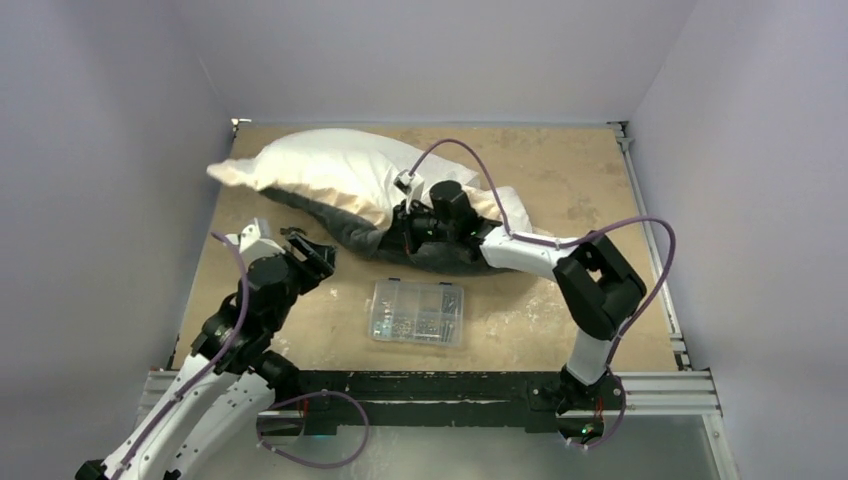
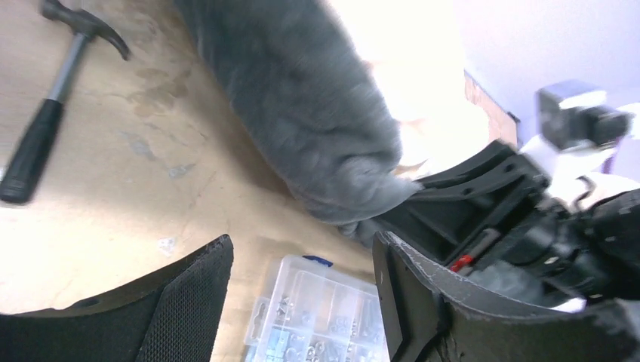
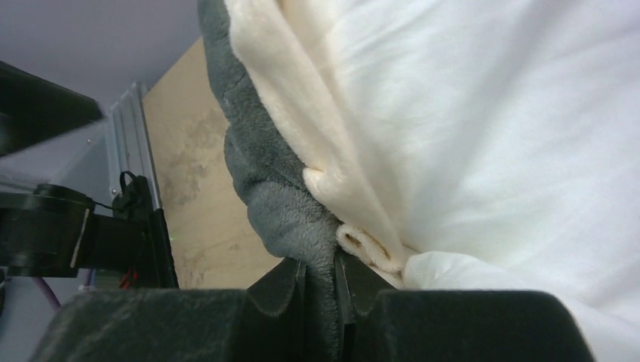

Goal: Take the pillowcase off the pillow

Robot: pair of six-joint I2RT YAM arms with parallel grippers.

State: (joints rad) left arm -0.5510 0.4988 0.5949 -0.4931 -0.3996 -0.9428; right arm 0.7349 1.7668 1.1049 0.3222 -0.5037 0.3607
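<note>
The bench (image 1: 560, 180) carries the pillow (image 1: 330, 170) at its far middle, plump and white. The pillowcase (image 1: 345, 228) is bunched grey along the pillow's near edge. The right arm (image 1: 600, 285) reaches in from the right to that bunch. The top view hides the grip, but the right wrist view shows the right jaws closed on a fold of grey plush, with cream fabric just beside. The left arm (image 1: 265, 285) stands left of the pillow, and the left jaws gape apart, holding nothing. A clear parts box (image 1: 417, 312) lies nearer the front edge. The left wrist view shows a hammer (image 2: 45, 128) lying on the bench.
</note>
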